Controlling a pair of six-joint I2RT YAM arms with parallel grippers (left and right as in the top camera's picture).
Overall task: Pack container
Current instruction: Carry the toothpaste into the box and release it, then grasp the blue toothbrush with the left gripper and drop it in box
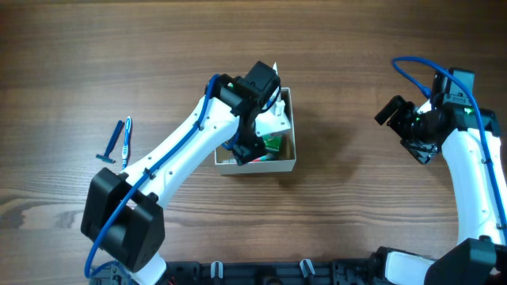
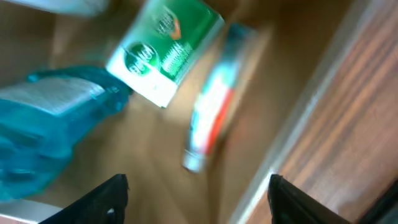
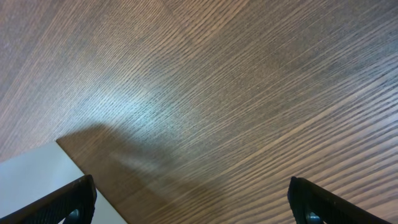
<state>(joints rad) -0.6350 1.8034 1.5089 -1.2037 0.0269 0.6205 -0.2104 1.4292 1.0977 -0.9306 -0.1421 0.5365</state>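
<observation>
The container (image 1: pixel 290 162) is a shallow white-walled cardboard box at the table's middle. My left gripper (image 1: pixel 247 150) hangs over its left part, open and empty. The left wrist view shows the tan inside (image 2: pixel 155 149) with a teal bottle (image 2: pixel 50 118), a green and white box (image 2: pixel 165 53) and a white and red tube (image 2: pixel 211 121) lying in it, and the white rim (image 2: pixel 311 106) at the right. A blue razor (image 1: pixel 119 142) lies on the table at the far left. My right gripper (image 1: pixel 396 119) is open and empty over bare table at the right.
The wood-grain table (image 1: pixel 356 214) spreads all round the container. The right wrist view shows only table (image 3: pixel 236 93) and a pale surface (image 3: pixel 43 180) at its lower left corner. The arm bases stand at the front edge.
</observation>
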